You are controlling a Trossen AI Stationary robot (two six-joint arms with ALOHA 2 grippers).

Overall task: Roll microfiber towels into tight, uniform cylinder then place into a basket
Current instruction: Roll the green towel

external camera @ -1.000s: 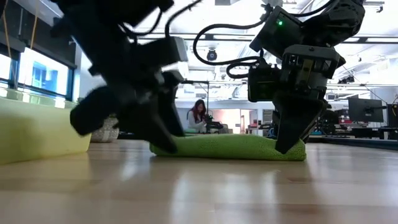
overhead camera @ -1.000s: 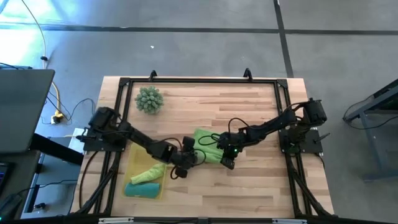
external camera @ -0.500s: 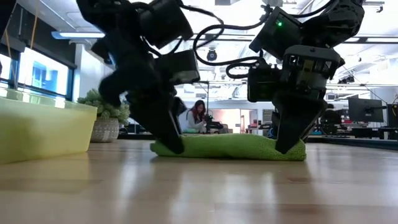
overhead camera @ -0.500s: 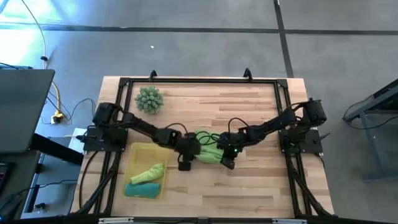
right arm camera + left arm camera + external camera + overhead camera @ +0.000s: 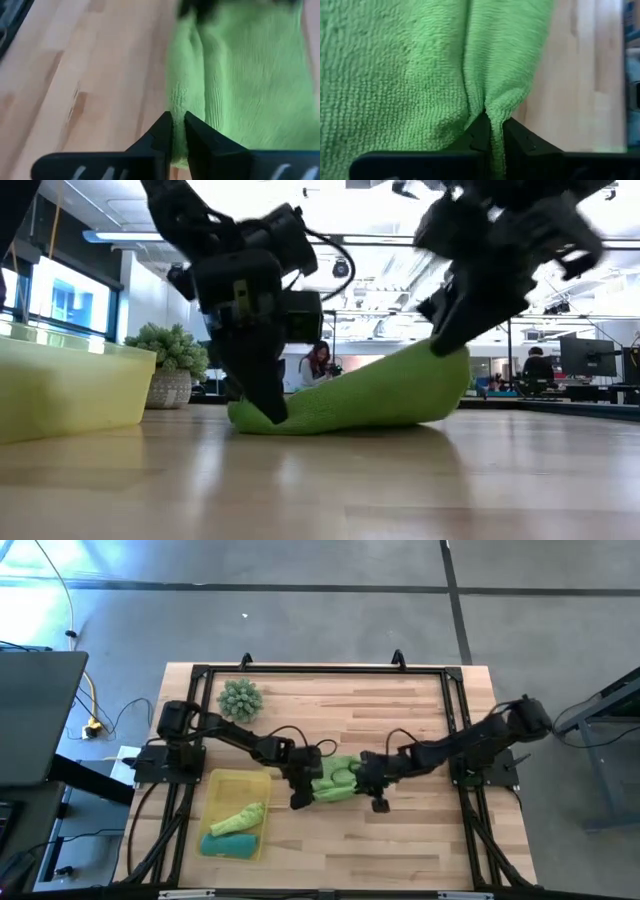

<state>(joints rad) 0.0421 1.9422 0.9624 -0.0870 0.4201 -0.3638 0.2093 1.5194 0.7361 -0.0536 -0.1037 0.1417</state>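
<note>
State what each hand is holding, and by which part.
Both hold the lime green microfiber towel: left hand pinches one end, right hand the opposite end, lifted.

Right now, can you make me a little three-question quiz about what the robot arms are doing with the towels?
1. True or false: the left gripper and the right gripper each pinch an end of the lime green towel on the table.
2. Which end of that towel is lifted off the wooden table: A) the right gripper's end, B) the left gripper's end, C) neither?
3. How many rolled towels lie in the yellow basket?

Key
1. True.
2. A; the left end sits low at the table.
3. Two: a lime green rolled towel and a teal rolled towel.
</note>
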